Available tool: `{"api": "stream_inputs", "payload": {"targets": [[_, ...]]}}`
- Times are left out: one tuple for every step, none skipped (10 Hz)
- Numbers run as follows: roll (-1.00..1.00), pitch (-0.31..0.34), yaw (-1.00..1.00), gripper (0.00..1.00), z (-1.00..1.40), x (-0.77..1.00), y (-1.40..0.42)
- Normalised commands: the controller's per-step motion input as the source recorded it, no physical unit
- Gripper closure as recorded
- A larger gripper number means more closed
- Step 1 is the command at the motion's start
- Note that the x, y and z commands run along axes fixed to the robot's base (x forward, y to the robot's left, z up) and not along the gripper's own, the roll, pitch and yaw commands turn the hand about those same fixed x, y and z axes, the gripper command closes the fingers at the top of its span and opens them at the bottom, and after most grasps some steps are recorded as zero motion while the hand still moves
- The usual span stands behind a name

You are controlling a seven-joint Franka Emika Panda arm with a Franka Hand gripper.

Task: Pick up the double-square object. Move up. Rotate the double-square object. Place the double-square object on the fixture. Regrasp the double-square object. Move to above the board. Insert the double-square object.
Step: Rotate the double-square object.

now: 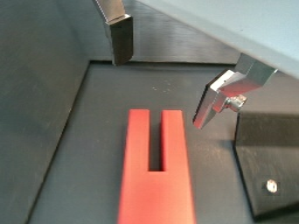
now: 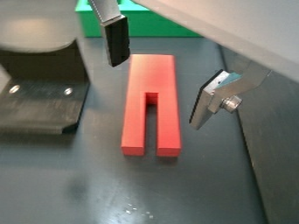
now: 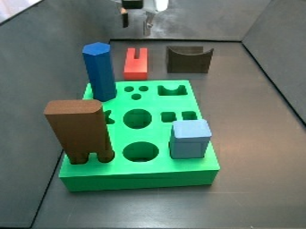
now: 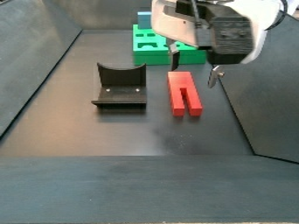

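Observation:
The red double-square object [image 2: 151, 105] lies flat on the dark floor, slot open at one end; it also shows in a wrist view [image 1: 156, 166] and in both side views [image 3: 136, 63] [image 4: 184, 91]. My gripper [image 2: 158, 74] is open and empty, hovering above the red block with one finger on each side of it, not touching; it shows in a side view [image 4: 194, 68] and at the frame's top edge in a side view [image 3: 140, 20]. The dark fixture [image 4: 119, 85] [image 3: 189, 59] sits beside the block. The green board [image 3: 143, 134] [image 4: 156, 45] lies beyond it.
On the board stand a blue prism [image 3: 99, 72], a tall brown block with legs [image 3: 80, 131] and a light-blue cube [image 3: 191, 139]. Dark sloped walls [image 4: 41, 70] enclose the floor on all sides.

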Motion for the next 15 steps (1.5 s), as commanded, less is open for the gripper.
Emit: {"api": "stream_inputs", "payload": {"targets": [[0.01, -0.021, 1.0, 0.0, -0.03, 0.04, 0.0], [0.01, -0.023, 1.0, 0.0, -0.03, 0.04, 0.0], [0.01, -0.027, 1.0, 0.0, -0.03, 0.04, 0.0], [0.01, -0.029, 1.0, 0.0, -0.03, 0.04, 0.0], [0.01, -0.034, 1.0, 0.0, -0.03, 0.03, 0.0], [0.01, -0.04, 1.0, 0.0, -0.03, 0.03, 0.0], [0.01, -0.048, 1.0, 0.0, -0.03, 0.03, 0.0], [0.02, -0.059, 0.9, 0.0, -0.03, 0.03, 0.0], [0.02, -0.058, 0.64, 0.0, -0.03, 0.03, 0.0], [0.02, -0.058, 0.43, 0.0, -0.03, 0.03, 0.0], [0.01, -0.057, 0.24, 0.0, -0.03, 0.03, 0.0], [0.0, 0.0, 0.0, 0.0, -1.0, 0.0, 0.0], [0.0, -0.016, -0.04, 0.0, -1.0, 0.01, 0.0], [-0.01, -0.022, -0.04, 0.0, -1.0, 0.02, 0.0], [-0.03, -0.033, -0.02, 0.0, -1.0, 0.02, 0.0]]}}
